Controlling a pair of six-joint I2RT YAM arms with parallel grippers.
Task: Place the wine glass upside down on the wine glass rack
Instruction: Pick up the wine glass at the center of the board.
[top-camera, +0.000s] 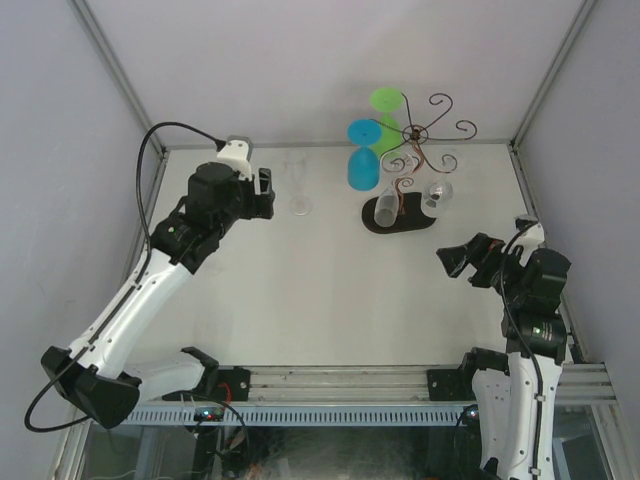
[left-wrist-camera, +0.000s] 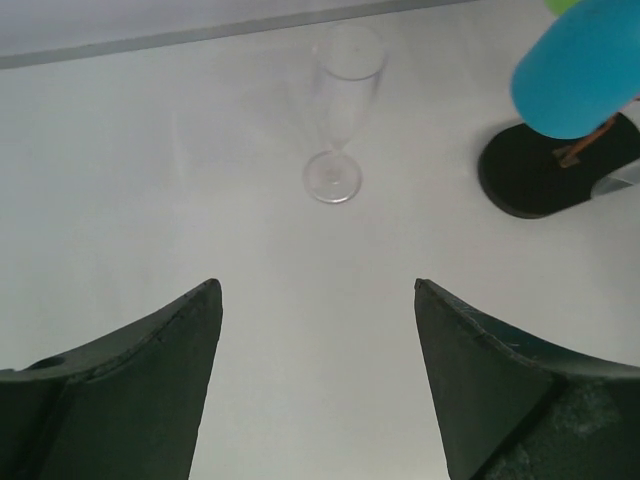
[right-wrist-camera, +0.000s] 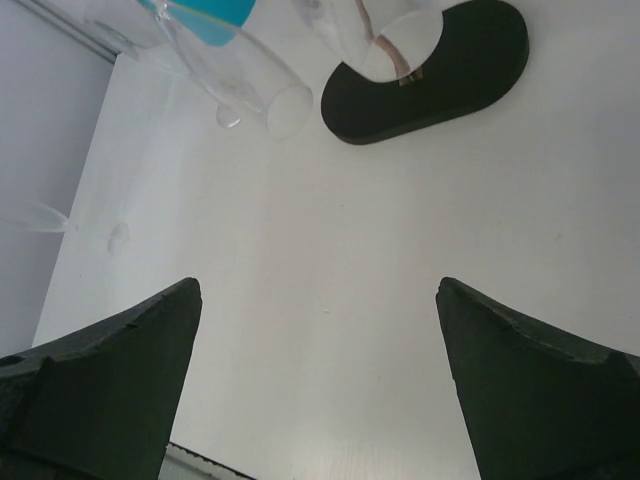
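A clear wine glass (top-camera: 300, 190) stands upright on the table, left of the wine glass rack (top-camera: 425, 135). The left wrist view shows the wine glass (left-wrist-camera: 337, 110) ahead of my left gripper (left-wrist-camera: 318, 290), which is open and empty. In the top view my left gripper (top-camera: 268, 193) sits just left of the glass, apart from it. The rack's black oval base (top-camera: 400, 216) (left-wrist-camera: 545, 175) (right-wrist-camera: 425, 70) lies at the back right. My right gripper (top-camera: 455, 262) (right-wrist-camera: 320, 290) is open and empty, in front of the rack.
A blue glass (top-camera: 362, 155) (left-wrist-camera: 580, 70) and a green glass (top-camera: 387, 108) hang upside down on the rack. Two clear glasses (top-camera: 385, 208) (top-camera: 438, 192) hang lower over the base. Grey walls close in on both sides and at the back.
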